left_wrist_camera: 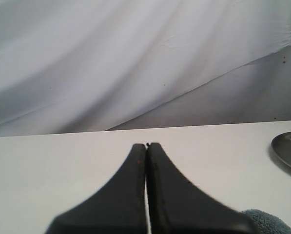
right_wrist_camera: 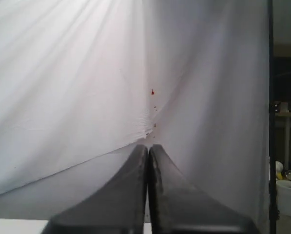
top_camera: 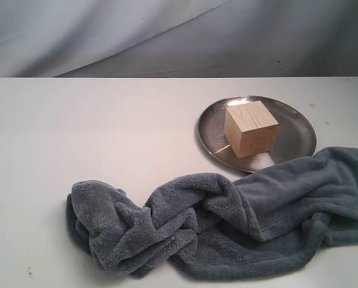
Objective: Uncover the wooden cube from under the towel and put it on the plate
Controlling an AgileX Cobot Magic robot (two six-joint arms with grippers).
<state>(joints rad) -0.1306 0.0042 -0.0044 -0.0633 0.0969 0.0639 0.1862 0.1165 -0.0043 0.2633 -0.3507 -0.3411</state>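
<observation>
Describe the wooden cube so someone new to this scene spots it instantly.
On the white table, find the round silver plate right of centre, beyond the crumpled blue-grey towel. The wooden cube sits on that plate. It is the only pale, sharp-edged, grained block; everything near it is shiny metal or soft cloth.

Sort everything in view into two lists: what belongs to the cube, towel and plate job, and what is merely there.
Job: wooden cube, sitting on the metal plate; blue-grey towel, crumpled beside it; left pincer and right pincer, both shut.
Merely there: white table; white backdrop cloth; white bucket beyond the cloth's edge.
</observation>
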